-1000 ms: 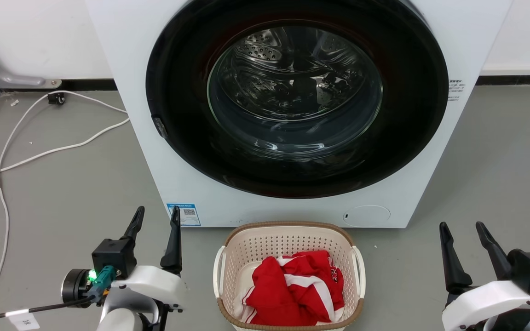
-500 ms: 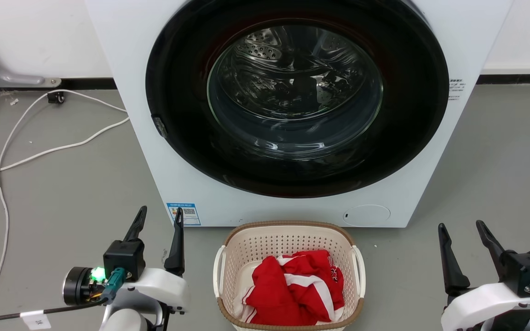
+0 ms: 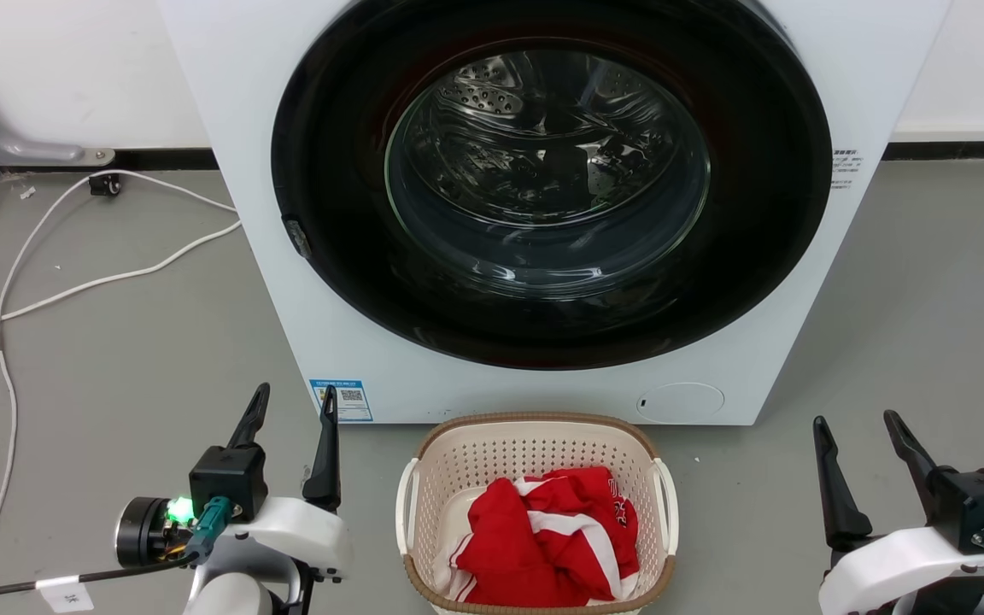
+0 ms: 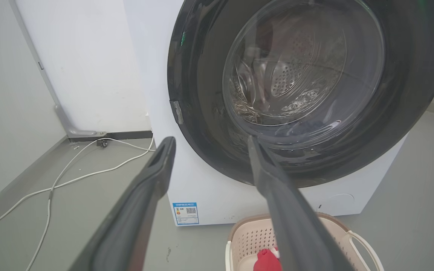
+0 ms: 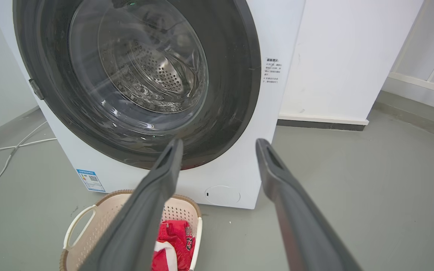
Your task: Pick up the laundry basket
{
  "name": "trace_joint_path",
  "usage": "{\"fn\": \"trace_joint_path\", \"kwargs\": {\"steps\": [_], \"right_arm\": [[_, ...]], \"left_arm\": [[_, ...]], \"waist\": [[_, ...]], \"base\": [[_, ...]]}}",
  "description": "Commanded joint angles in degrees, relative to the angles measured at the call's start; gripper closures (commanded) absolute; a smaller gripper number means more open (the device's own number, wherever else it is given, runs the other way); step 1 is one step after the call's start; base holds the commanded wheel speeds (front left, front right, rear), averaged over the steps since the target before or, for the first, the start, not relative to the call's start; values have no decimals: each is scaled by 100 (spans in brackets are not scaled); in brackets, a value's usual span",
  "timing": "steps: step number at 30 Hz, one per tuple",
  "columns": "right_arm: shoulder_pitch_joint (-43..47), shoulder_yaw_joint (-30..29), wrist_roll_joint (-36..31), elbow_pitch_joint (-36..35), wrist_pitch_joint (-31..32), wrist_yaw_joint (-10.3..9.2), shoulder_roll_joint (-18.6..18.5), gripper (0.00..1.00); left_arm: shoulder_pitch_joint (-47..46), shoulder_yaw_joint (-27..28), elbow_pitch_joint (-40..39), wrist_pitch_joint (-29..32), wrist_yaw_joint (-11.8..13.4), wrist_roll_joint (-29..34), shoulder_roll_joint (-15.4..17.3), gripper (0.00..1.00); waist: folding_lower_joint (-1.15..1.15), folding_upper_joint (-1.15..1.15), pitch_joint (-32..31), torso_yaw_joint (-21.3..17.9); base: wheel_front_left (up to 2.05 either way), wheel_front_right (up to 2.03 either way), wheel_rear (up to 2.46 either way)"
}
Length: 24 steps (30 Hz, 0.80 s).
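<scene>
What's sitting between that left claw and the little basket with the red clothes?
Nothing is. In the head view, only bare grey floor separates the open left gripper from the laundry basket.

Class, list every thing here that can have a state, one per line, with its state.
washing machine door, shut.
laundry basket, upright on the floor, not gripped.
red garment, crumpled inside the basket.
left gripper, open, empty.
right gripper, open, empty.
white cable, loose on the floor.
</scene>
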Motion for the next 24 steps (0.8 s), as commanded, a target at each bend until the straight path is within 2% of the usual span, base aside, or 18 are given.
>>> {"fn": "trace_joint_path", "kwargs": {"steps": [1,15,24], "right_arm": [[-8,-11,-30,12,-27,-4,24,0],[-53,-19,43,118,-24,-4,24,0],[-294,-74,98,378,123,-4,23,0]], "left_arm": [[-14,19,15,-40,-5,-42,5,0],[-20,-24,58,-35,33,-122,43,0],[-363,-81,153,89,-10,-190,54,0]], "waist": [[0,0,0,4],[0,0,2,16],[0,0,208,22]], "base": [[0,0,0],[0,0,0],[0,0,0]]}}
